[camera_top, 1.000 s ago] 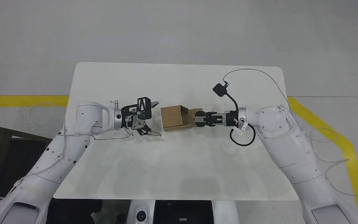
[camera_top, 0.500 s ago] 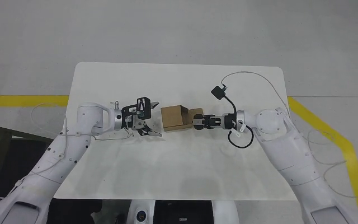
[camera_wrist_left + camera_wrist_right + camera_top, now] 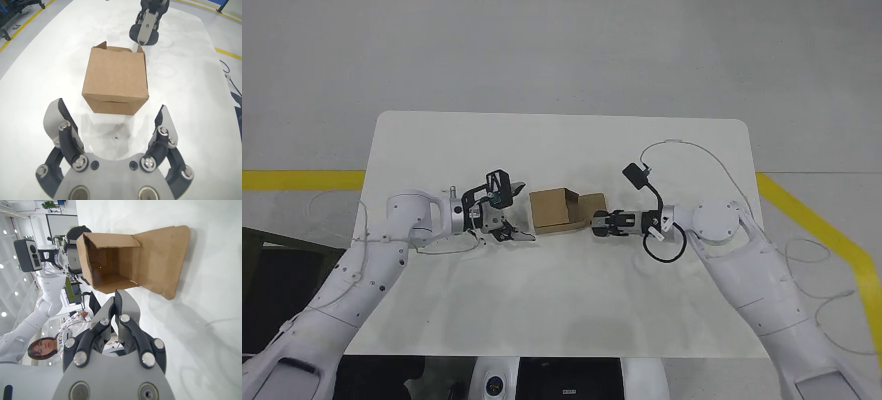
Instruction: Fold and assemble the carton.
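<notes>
A grey floor [image 3: 562, 60] surrounds the white table [image 3: 562, 300], with a yellow floor stripe [image 3: 297, 180] running off to the left of it. The left arm reaches across the table's left half, forearm pointing toward the centre. The left gripper [image 3: 515, 211] is well above the tabletop, its jaws spread wide and holding nothing, just short of the carton. The brown cardboard carton [image 3: 554, 210] lies on its side at the middle of the table. Its closed end faces the left gripper, and its open mouth faces right, with one large flap [image 3: 590, 203] laid flat on the surface. The right arm stretches in from the right. The right gripper [image 3: 115, 294] has its jaws pressed together, and its tip is at the edge of the carton's mouth; whether it touches cannot be told. A thin white cable [image 3: 692, 145] curves over the table's far right part.
</notes>
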Controlling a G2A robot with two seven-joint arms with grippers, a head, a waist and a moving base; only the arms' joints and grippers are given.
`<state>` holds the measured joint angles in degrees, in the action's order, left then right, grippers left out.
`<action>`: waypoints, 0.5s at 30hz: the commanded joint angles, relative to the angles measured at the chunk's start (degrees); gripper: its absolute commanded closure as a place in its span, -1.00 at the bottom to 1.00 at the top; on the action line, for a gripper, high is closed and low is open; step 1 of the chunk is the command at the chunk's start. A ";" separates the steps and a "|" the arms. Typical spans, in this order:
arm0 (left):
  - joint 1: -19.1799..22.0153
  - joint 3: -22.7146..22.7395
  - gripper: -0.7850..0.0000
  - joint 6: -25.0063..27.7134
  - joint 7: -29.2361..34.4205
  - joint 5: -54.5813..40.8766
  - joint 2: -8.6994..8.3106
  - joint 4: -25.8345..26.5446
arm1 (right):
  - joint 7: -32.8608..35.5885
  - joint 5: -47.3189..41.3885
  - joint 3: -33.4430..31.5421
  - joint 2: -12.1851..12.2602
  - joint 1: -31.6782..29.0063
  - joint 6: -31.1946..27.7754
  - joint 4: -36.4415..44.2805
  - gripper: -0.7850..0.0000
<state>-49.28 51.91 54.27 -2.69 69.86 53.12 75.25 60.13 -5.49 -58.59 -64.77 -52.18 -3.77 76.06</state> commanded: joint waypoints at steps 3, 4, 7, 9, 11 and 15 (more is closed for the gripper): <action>2.04 -2.07 -1.00 -0.63 -0.39 0.01 1.21 -1.43 | -0.28 -1.02 1.37 -0.54 1.18 -0.50 -2.03 1.00; 2.47 -2.54 -1.00 -0.64 -0.50 -0.05 1.49 -1.85 | -0.51 -1.32 1.75 -0.72 1.49 -0.69 -2.58 1.00; 3.59 -3.87 -1.00 -0.42 -0.71 -0.15 2.29 -3.07 | -1.18 -2.17 3.01 -1.28 2.36 -1.38 -4.18 1.00; 4.14 -4.61 -1.00 -0.25 -0.77 -0.07 2.73 -3.85 | -1.36 -2.91 3.99 -1.70 2.88 -1.99 -5.04 1.00; 4.54 -5.15 -1.00 -0.18 -1.00 -0.07 3.12 -4.48 | -1.50 -3.27 5.00 -2.12 3.48 -2.56 -5.84 1.00; 4.99 -5.85 -1.00 0.11 -1.56 0.25 3.70 -5.42 | -2.01 -4.23 6.89 -3.02 4.73 -3.68 -7.24 1.00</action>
<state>-44.36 46.19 54.31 -4.06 70.01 56.69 70.06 58.22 -9.38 -52.18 -67.56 -47.76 -7.16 69.19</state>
